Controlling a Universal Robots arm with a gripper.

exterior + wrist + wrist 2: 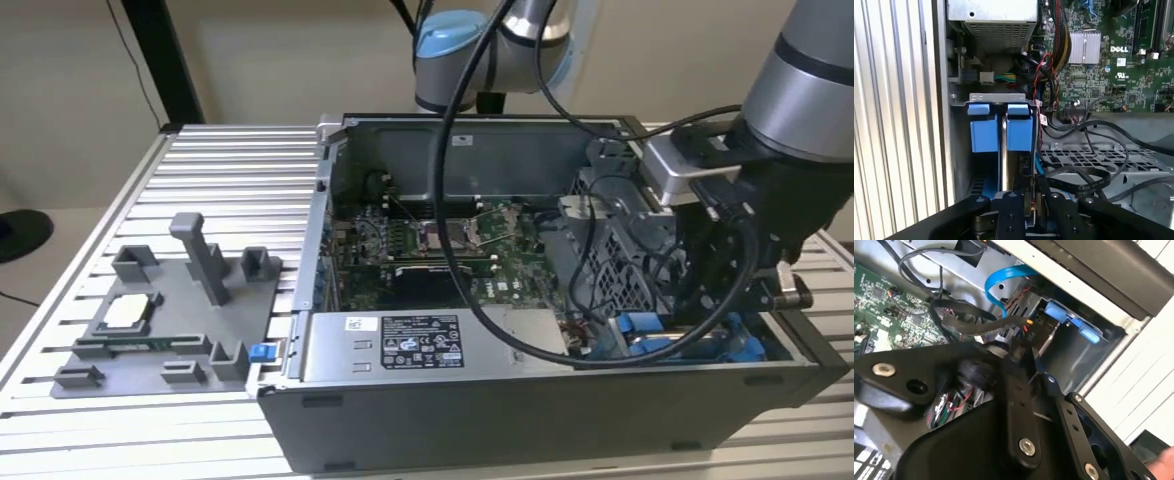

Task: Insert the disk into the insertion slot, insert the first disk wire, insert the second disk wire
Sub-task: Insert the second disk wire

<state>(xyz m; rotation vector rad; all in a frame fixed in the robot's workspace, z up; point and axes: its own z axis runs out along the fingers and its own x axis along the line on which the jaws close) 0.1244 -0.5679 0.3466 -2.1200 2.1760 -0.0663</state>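
- The gripper (1026, 202) is lowered into the open computer case (534, 385) at the exterior view's right, near corner.
- Its fingers (1013, 212) pinch the disk (1002, 150) on edge (blue frame showing), lined up with its bay.

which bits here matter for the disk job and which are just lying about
Job:
- disk in its blue frame, down in the case's bay
- gripper reaching into the bay
- blue cable

Lying about:
- grey fixture tray
- power supply box
- motherboard
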